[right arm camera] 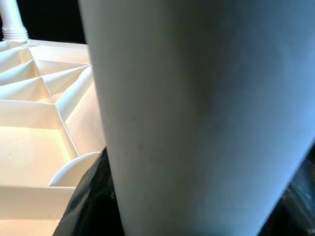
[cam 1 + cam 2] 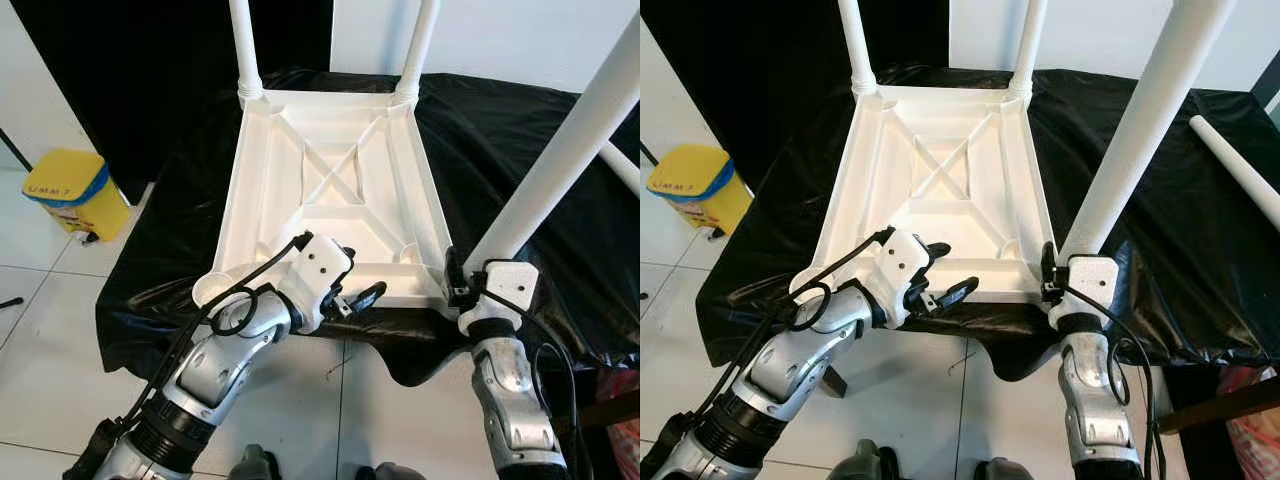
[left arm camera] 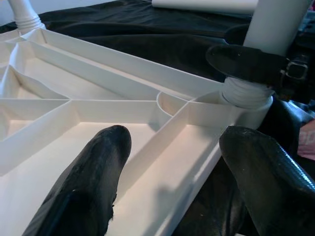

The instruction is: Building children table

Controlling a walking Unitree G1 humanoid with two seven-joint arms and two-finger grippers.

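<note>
The white tabletop (image 2: 330, 190) lies upside down on the black-draped desk (image 2: 520, 160). The right pincer (image 2: 1052, 272) is clamped on a white leg (image 2: 1130, 140) rising steeply from the near right corner socket, apparently seated. The left pincer (image 3: 172, 182) straddles the near rim, fingers apart.

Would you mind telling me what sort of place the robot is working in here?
Probably a plain indoor workroom or lab rather than a lived-in home: white tiled floor, black backdrop, a work surface draped in black sheet holding the upturned table, and a yellow bin.
</note>
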